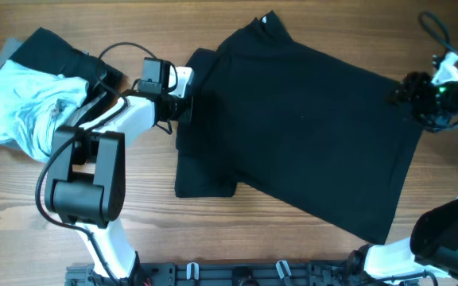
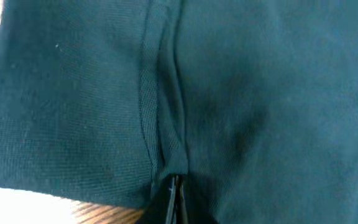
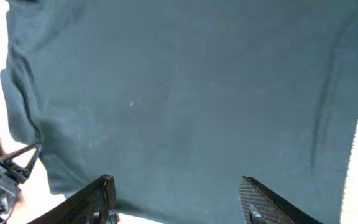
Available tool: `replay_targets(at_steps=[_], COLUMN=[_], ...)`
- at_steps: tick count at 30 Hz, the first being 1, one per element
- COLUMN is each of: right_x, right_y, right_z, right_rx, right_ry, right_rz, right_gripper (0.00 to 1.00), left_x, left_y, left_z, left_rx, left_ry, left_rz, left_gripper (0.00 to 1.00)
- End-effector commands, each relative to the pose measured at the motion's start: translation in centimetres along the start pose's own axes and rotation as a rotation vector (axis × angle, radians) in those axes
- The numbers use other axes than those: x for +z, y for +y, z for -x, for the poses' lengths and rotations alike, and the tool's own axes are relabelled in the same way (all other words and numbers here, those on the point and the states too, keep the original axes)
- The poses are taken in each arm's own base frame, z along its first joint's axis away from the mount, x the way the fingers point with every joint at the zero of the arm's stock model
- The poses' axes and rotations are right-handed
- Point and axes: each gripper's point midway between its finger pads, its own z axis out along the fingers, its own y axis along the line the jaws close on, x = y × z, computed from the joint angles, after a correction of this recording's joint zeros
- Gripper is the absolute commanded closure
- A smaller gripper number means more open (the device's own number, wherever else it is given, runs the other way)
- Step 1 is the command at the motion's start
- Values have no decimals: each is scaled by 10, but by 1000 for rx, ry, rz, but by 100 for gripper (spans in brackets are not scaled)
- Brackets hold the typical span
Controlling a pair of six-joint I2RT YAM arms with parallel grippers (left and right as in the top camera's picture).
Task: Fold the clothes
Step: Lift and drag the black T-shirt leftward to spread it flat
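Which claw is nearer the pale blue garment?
Left. Left claw pinches the black garment at its sleeve, near the pale blue garment; right claw is at the opposite edge.

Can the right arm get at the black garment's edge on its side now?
Probably yes. The right gripper hangs open right at the black garment's edge, nothing lying between them; the left gripper pinches its far side, well clear.

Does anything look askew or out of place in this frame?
The black T-shirt lies slanted across the table, not square to its edge, with fabric pinched in the shut left fingers. A crumpled pale blue garment sits heaped at the left.
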Motion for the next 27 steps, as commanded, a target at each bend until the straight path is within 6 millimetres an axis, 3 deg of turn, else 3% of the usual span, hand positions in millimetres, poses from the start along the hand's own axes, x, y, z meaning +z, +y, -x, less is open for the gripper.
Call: replay_targets(at_steps=[1,4,7,12,16,19,20,23,27], right_x=[23,51,85,133,156,168,171,179,182], right_y=[-18,-36,-54,-87,-98,-91,-88,-75,-71], right_z=[-17,-39,-66,-106,-121,-134,-137,-147,-156], right_rx=[37,81,113,224,209,207,195,143,130], right_ry=[56,123,182,206,187,199,203,210,226], right_rz=[-89,-119,-131,-187,-175,-95,-70,38,80], right_gripper=[24,23,23,20,26,26,29,39,44], left_x=[3,-25,-42,-53,-40,-44,-47,-67,-96], left_y=[82,130,152,155,130,120,119,114,106], left_z=[-44,-74,-97,-121,-112,-97,-91,-66,-39], left_rx=[-307,-481,-573,-671,-661,-632,-628,-612,-589], left_ry=[94,149,219,298,300,265,249,167,60], left_rz=[384,578,605,609,464,427,425,416,404], left_gripper=[96,96,96,96,82,71,68,47,24])
